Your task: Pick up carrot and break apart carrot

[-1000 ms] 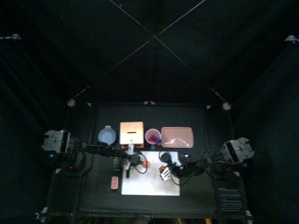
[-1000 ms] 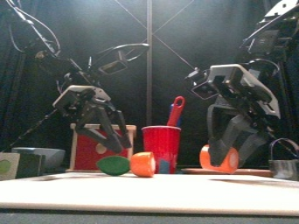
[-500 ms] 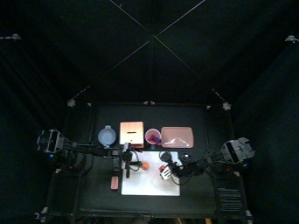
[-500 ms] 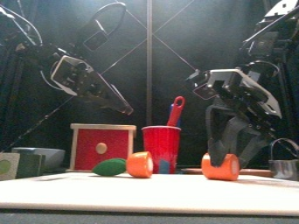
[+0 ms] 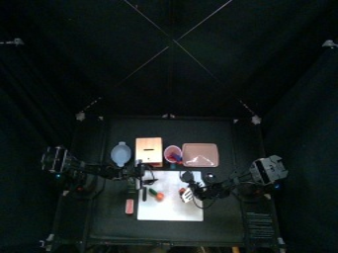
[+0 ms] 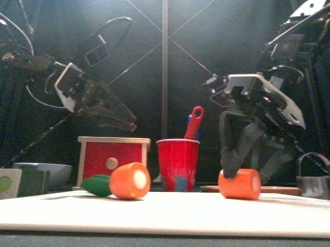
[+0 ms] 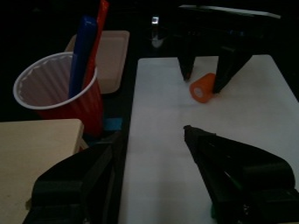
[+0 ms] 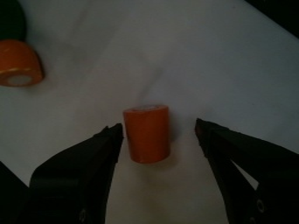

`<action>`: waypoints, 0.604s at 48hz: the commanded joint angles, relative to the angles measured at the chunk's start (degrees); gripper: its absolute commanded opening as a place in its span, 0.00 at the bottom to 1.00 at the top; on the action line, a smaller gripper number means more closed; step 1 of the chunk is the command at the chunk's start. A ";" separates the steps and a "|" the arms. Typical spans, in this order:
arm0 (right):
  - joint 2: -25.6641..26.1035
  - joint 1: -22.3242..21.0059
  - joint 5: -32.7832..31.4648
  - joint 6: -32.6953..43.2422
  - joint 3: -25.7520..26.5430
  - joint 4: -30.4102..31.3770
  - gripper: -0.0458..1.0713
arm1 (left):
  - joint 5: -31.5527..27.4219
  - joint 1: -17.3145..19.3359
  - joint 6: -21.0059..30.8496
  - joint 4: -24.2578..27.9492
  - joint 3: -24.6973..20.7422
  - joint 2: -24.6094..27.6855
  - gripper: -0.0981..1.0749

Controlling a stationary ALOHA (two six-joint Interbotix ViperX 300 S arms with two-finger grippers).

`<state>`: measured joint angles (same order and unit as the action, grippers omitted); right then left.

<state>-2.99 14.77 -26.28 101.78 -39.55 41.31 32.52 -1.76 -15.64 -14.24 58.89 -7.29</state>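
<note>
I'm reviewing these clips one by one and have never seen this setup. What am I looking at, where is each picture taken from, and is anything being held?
Two black robot arms work at a small table. One picture looks straight down, one looks level from the table's front edge, and one comes from each wrist. On the white board lie two carrot pieces: the leafy tip piece and the stub. Behind stand a red cup and a red box. The left gripper is raised and open. The right gripper stands open around the stub. Nothing is held.

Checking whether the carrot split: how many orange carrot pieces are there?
2. One piece lies on the white board between the open right gripper's jaws; the green-tipped piece lies nearer the left gripper.
</note>
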 commanded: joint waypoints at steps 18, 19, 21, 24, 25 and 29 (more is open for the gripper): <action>2.99 0.00 0.09 -0.09 2.46 1.85 0.91 | 0.53 -0.18 0.09 -4.75 -0.26 -0.79 0.87; 3.25 0.00 0.09 -0.09 2.46 2.11 0.91 | 0.62 -0.18 0.09 -5.45 -0.35 -0.97 0.87; 3.69 -0.09 0.09 -0.09 2.46 2.72 0.91 | 0.53 -0.18 0.09 -6.33 -0.44 -1.14 0.87; 4.48 -0.18 0.09 0.00 2.55 3.87 0.91 | 0.53 -0.35 0.18 -7.73 -0.26 -1.67 0.87; 4.75 -0.26 0.09 0.00 2.55 4.48 0.91 | 0.53 -0.53 0.18 -8.53 -0.18 -2.02 0.87; 5.71 -0.44 0.09 -0.09 2.81 6.33 0.90 | 0.18 -1.49 0.09 -11.25 0.35 -3.25 0.87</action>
<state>-0.26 14.68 -26.28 101.78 -38.14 46.14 32.52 -2.37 -15.56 -23.64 59.50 -8.88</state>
